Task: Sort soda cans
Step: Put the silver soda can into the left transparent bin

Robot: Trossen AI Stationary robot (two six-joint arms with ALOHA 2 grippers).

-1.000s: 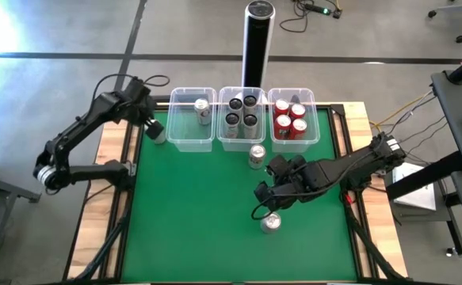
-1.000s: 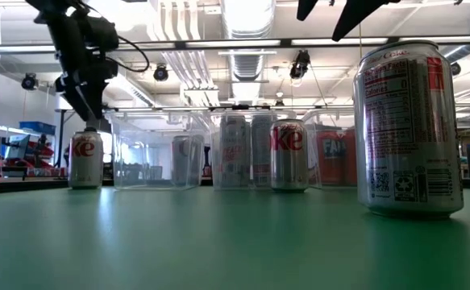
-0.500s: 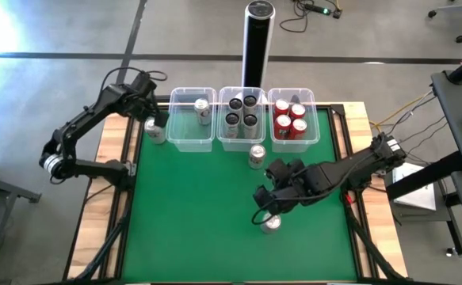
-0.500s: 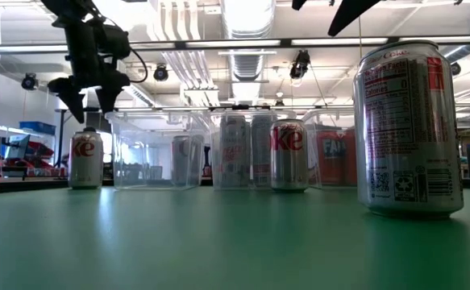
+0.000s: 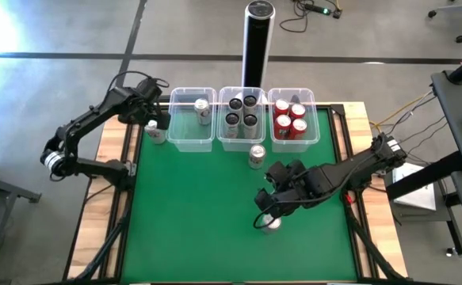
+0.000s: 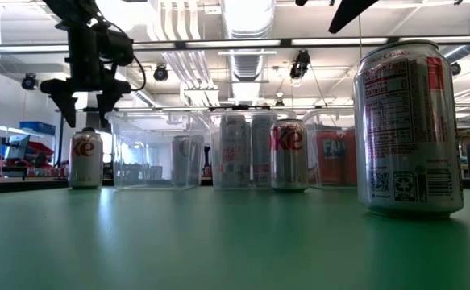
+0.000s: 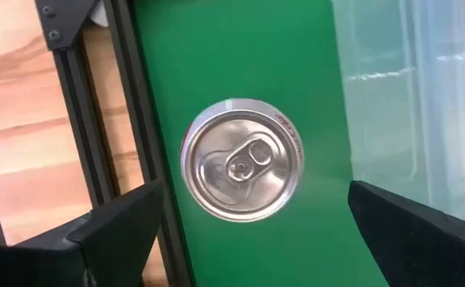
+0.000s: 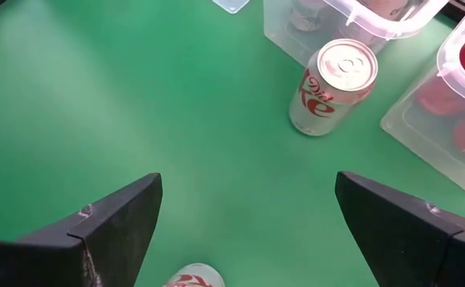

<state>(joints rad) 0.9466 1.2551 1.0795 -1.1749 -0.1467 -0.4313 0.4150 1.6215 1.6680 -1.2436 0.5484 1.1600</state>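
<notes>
A silver soda can (image 7: 242, 170) stands upright on the green mat at the far left, beside the left clear bin (image 5: 192, 136). My left gripper (image 6: 85, 105) hangs open straight above it, fingers pointing down, clear of its top. Another silver can (image 5: 272, 225) stands near the mat's middle front. My right gripper (image 5: 267, 210) is open just above and beside it. A third silver can (image 8: 334, 76) stands in front of the middle bin (image 5: 242, 142). The left bin holds one silver can (image 5: 203, 109), the middle one several silver cans, and the right bin (image 5: 294, 138) several red ones.
A tall black-and-silver post (image 5: 257, 39) stands behind the bins. Black rails and wooden boards (image 5: 112, 158) border the mat on both sides. Open green mat (image 5: 191, 214) lies in front of the bins toward the near left.
My left gripper has come down a little, swung over the far-left can and turned about, so that its fingers now show spread above the can, which stays where it was. My right gripper has moved toward the near edge, closer to the front can.
</notes>
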